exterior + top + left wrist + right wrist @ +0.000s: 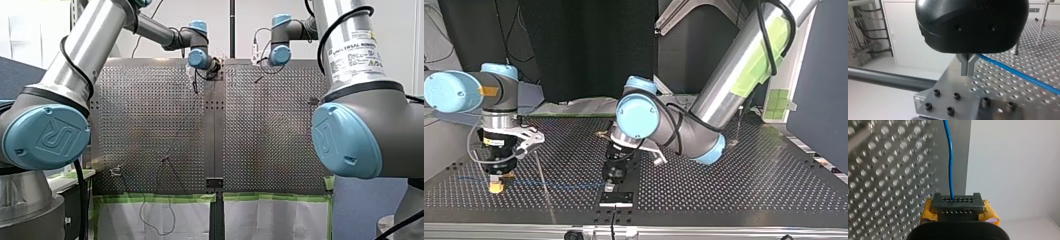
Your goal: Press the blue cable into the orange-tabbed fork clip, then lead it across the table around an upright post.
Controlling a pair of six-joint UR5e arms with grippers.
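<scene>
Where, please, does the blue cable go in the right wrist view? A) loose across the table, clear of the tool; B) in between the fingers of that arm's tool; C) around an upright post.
B: the blue cable runs straight into my right tool and ends clamped there, with the yellow pads showing at either side.

My left arm [65, 75] is reaching in from the left and my right arm [355, 65] from the right, both wrists hanging over the far edge of the perforated desk [270, 130]. A thin cable [166, 160] is running from under the left wrist along the desk and drooping over its green-taped near edge [165, 198]. A small pale fixture [116, 171] is sitting near that edge.
</scene>
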